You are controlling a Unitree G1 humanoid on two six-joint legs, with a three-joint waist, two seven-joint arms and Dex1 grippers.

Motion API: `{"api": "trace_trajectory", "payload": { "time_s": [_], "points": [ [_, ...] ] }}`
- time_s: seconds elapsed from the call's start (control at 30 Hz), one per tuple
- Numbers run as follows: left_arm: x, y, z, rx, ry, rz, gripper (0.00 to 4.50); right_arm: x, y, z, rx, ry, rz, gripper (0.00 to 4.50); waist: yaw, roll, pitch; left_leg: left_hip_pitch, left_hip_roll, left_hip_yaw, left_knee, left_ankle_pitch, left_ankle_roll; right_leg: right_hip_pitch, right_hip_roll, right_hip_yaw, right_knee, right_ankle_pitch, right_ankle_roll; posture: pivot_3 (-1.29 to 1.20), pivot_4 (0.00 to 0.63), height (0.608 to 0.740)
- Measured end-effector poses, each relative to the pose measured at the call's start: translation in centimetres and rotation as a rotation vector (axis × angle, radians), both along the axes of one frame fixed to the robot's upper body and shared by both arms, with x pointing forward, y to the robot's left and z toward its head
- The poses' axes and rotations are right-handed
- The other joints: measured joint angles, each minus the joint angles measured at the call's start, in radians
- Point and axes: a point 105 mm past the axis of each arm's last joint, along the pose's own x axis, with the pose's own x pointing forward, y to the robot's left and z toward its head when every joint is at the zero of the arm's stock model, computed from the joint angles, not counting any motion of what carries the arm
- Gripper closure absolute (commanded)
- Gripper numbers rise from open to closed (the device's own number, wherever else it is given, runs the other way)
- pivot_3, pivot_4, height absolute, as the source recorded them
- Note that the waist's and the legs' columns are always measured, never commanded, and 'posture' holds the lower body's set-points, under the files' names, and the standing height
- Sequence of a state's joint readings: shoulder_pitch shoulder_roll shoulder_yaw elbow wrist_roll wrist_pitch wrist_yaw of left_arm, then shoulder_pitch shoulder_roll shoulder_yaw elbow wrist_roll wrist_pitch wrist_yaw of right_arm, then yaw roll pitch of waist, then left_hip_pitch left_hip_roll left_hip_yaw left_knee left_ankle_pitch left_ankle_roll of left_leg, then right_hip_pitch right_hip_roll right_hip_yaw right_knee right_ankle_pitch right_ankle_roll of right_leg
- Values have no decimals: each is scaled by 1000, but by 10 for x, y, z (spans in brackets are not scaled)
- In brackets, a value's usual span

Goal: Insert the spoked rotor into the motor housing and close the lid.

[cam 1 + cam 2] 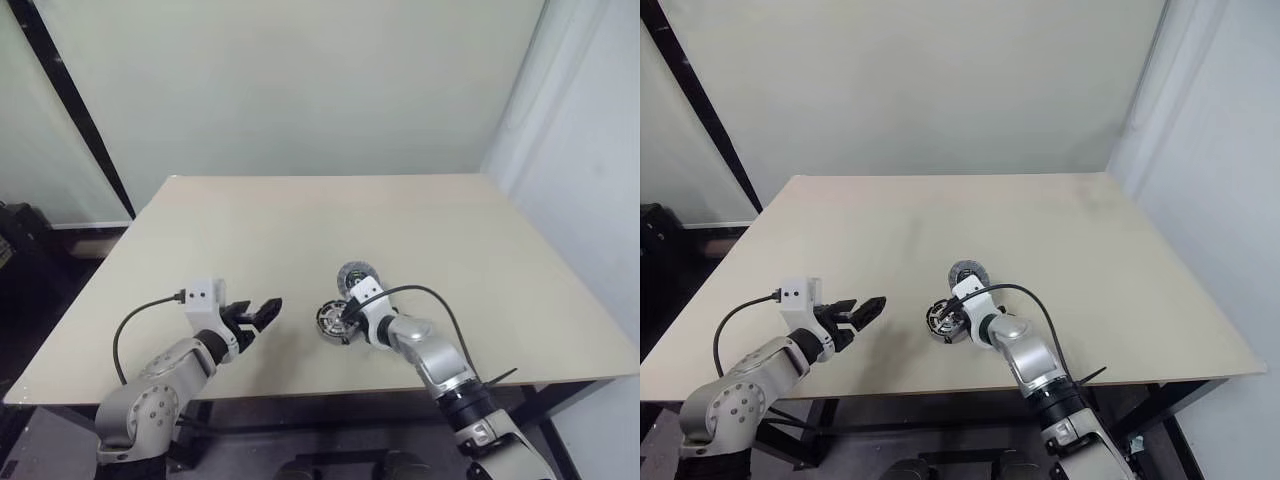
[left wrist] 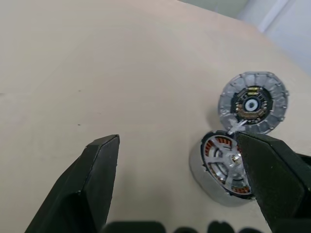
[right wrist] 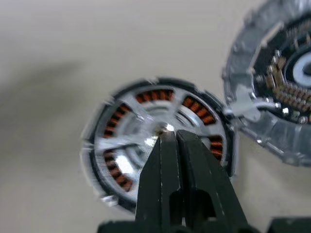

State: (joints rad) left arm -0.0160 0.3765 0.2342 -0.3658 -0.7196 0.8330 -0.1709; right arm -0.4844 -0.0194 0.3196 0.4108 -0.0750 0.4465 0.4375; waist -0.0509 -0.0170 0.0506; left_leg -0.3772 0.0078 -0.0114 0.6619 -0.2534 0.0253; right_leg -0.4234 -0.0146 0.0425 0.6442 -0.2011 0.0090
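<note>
Inventory for you, operator, head views:

- Table (image 1: 300, 230): pale top, fills mid-frame.
- Motor housing (image 1: 333, 320): lower centre, near front edge; copper windings visible thru gaps.
- Spoked rotor (image 3: 155, 133): already seated in the housing, silvery spokes over the coils.
- Lid (image 1: 353, 276): lies just above-right of housing, rims about touching; inner side up.
- R gripper (image 3: 167, 137): fingers clenched together, tips at rotor hub.
- L gripper (image 1: 262, 312): lower left-centre, released, fingers spread, nothing held, apart from housing.
</note>
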Motion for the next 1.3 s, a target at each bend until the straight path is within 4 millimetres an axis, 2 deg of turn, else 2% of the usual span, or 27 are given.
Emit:
{"api": "trace_trajectory", "payload": {
  "time_s": [0.23,0.33,0.4,0.53,0.7,0.9,1.13,1.27,1.3],
  "points": [
    [-2,-4,-4,31,-11,-24,438,0,1,-6,-11,-16,44,4470,0,0,-2,1,1,0,0,0,0,1,1,0,0,0,0,0,0,740],
    [-3,-2,-6,44,-10,-24,438,-3,-2,-2,-20,11,76,3893,0,0,-1,1,1,0,0,0,0,1,0,0,1,0,0,0,0,740],
    [-4,0,-9,53,-4,-21,438,-4,-6,3,-28,14,95,3237,0,0,-1,0,1,0,0,0,0,-1,0,0,1,0,0,0,0,740],
    [-4,-1,-11,52,-2,-25,438,-7,-7,27,-52,-20,170,1856,0,1,-1,0,1,0,0,0,0,-1,0,-1,1,0,0,0,0,740],
    [-4,-2,-16,46,8,-15,438,-23,-15,40,-197,-25,344,1856,1,1,-1,0,0,0,0,0,0,-1,0,-1,0,0,0,0,0,740],
    [-4,-5,-25,62,34,-28,438,-43,-20,27,-399,-16,543,1856,0,0,-1,0,1,0,0,0,0,-1,1,-2,0,0,0,0,0,740],
    [-7,-3,-36,121,72,-66,438,-42,-6,33,-514,-113,665,1856,1,0,-1,0,1,0,0,0,0,-1,0,-2,0,0,0,0,0,740],
    [-9,-2,-38,127,80,-67,438,-43,1,27,-539,-115,701,1856,1,0,-1,-1,0,-1,0,0,0,-1,-1,-2,0,0,0,0,0,740],
    [-9,-2,-38,131,80,-66,438,-44,1,23,-544,-99,706,1671,1,0,-1,-1,0,-1,0,0,0,-1,-1,-2,0,0,0,0,0,740]
  ]
}}
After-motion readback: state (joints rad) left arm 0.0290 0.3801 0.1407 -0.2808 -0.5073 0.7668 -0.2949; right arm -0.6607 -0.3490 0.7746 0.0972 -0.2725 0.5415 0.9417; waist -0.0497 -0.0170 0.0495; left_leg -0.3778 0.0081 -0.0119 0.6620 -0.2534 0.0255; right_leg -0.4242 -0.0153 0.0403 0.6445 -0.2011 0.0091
